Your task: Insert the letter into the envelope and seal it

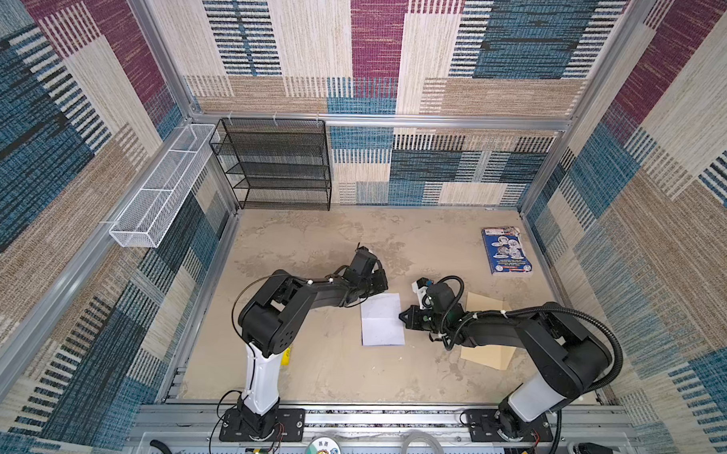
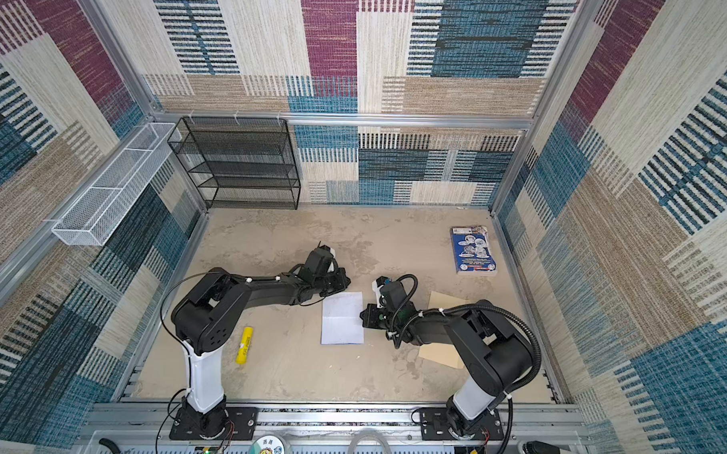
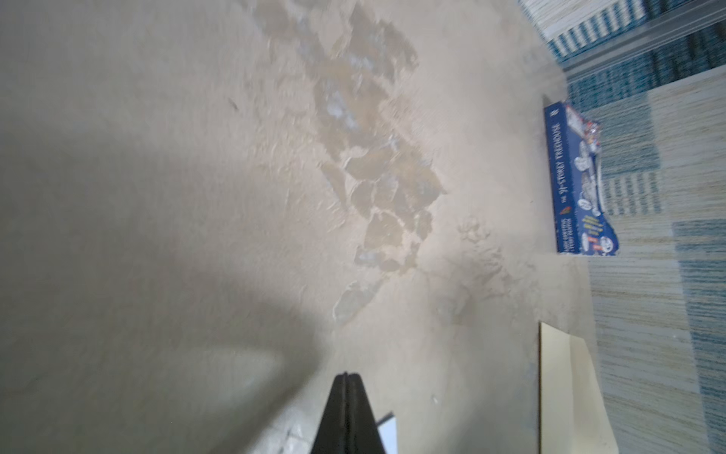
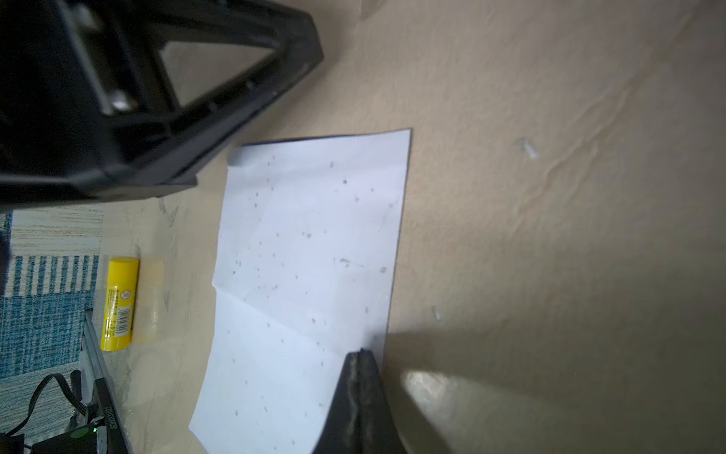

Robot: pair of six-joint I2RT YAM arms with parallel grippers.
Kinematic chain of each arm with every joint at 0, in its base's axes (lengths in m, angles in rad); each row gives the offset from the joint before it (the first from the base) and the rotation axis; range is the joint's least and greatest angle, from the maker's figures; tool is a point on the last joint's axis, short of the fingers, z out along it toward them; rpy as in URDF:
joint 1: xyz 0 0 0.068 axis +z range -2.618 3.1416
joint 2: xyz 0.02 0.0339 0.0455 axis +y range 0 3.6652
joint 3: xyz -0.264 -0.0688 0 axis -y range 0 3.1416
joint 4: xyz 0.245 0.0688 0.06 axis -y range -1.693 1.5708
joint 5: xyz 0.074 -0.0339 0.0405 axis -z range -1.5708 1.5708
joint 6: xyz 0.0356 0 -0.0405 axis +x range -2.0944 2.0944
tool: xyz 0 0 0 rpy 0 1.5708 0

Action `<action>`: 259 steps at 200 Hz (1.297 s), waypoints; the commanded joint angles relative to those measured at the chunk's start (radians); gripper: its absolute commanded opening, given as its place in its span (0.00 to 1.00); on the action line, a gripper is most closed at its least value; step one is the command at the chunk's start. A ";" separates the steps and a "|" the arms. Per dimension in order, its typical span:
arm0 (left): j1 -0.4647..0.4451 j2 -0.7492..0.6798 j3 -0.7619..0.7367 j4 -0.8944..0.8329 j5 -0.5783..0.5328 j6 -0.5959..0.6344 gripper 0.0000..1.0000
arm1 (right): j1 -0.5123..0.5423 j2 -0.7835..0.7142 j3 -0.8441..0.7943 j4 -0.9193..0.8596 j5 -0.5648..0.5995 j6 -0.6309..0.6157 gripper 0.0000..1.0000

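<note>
Where its two fingers close to a hairline seam, the left end effector point(image 3: 345, 379) holds nothing. It sits at the far edge of the letter point(image 1: 382, 320), with its tip pointing out past the paper over bare tabletop point(image 1: 311, 243). The right end effector point(image 4: 360, 353) is pinched tight as well, with nothing between its fingers. Its tip is over the letter's right edge; whether it presses on the paper I cannot tell. The letter lies flat in the middle of the tabletop between the two, white back up, speckled with small grey marks and crossed by a fold crease. To its right, and apart from it, the envelope point(image 1: 488, 355) lies flat, largely covered by the right arm. A blue booklet point(image 1: 506, 251) rests at the far right by the wall. A yellow glue stick point(image 2: 244, 344) lies on the near left, beside the left arm.
</note>
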 commanded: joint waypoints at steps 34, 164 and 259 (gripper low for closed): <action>-0.093 -0.066 -0.066 -0.006 0.130 -0.004 0.16 | 0.001 -0.002 -0.006 -0.105 0.007 -0.013 0.00; -0.152 0.039 -0.108 -0.136 -0.032 -0.025 0.01 | 0.017 -0.026 -0.027 -0.094 -0.020 -0.019 0.00; -0.151 0.033 -0.173 -0.078 -0.048 -0.039 0.00 | 0.068 -0.028 -0.069 -0.092 0.011 -0.003 0.00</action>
